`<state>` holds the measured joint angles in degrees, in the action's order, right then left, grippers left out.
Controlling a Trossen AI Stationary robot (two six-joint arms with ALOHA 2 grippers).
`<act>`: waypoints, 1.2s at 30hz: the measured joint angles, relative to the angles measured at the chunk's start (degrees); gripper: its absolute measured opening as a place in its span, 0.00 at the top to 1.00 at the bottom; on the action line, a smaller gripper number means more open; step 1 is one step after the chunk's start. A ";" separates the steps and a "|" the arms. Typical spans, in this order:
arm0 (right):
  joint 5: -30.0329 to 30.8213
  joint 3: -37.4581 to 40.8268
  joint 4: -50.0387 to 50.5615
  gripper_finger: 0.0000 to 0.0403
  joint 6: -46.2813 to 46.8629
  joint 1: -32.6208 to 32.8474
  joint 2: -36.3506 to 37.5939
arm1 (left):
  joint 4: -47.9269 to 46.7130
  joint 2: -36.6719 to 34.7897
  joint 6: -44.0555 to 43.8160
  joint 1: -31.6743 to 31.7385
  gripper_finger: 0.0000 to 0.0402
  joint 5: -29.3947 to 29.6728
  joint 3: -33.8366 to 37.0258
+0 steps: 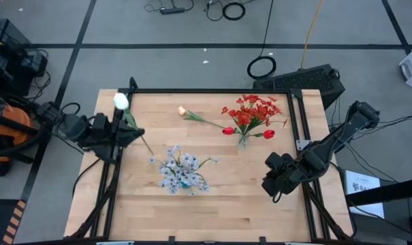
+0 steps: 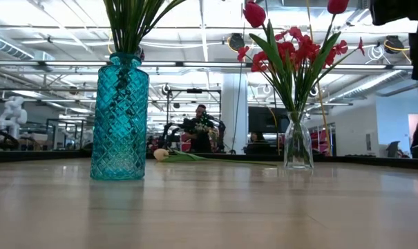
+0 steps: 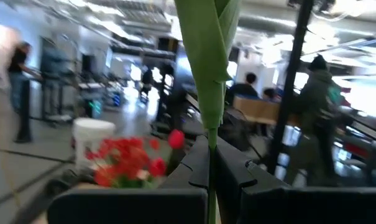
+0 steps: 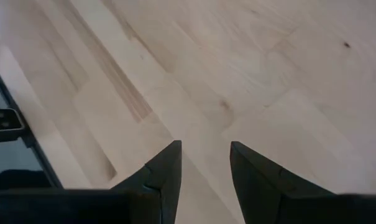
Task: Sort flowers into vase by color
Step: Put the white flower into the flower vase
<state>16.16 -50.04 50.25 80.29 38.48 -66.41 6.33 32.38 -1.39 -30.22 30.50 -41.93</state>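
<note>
We have the wooden table (image 1: 219, 197) under both arms, with two vases on it: the teal vase (image 2: 119, 117) holding the pale blue-white sprays (image 1: 180, 170), and the clear vase (image 2: 298, 142) holding the red flowers (image 1: 250, 114). One cream tulip (image 1: 192, 115) lies flat on the wood between the two vases, toward the far edge.

Our left gripper (image 1: 117, 129) is closed on the stem of a white tulip (image 1: 121, 101). The bud stands beyond the jaws and the stem tail (image 1: 141, 136) trails out the other side, so its long axis runs straight through the grip. From these jaws the teal vase lies off to the tail side, near, while the clear vase is well apart; we judge the left arm the nearer one for the drop.

Our right gripper (image 4: 203, 165) waits over bare wood, jaws partly open and empty, beside neither vase.
</note>
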 joint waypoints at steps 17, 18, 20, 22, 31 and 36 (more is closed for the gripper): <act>3.65 0.00 -6.50 0.68 2.22 -0.52 -0.02 | 2.63 6.92 -2.56 -19.66 0.98 1.44 -0.04; 3.66 0.00 -6.45 0.68 3.50 -0.52 -0.02 | 3.78 8.42 -1.76 -20.43 0.98 2.15 -0.03; 3.69 0.00 -6.70 0.68 5.73 -0.52 -0.07 | 7.21 11.45 0.73 -21.94 0.98 3.26 -0.02; 3.72 0.00 -6.89 0.68 6.88 -0.52 -0.47 | 11.02 14.55 1.98 -23.43 0.98 5.06 -0.02; 3.27 0.00 -10.24 0.68 3.98 -0.50 -5.59 | 29.36 27.42 11.89 -31.42 0.98 16.03 0.00; 3.21 0.00 -11.81 0.68 3.04 -0.50 -9.23 | 37.08 34.57 15.90 -31.76 0.98 19.74 0.00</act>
<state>19.38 -50.04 38.45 83.33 37.98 -75.64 43.41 66.95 14.51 -61.98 50.23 -41.93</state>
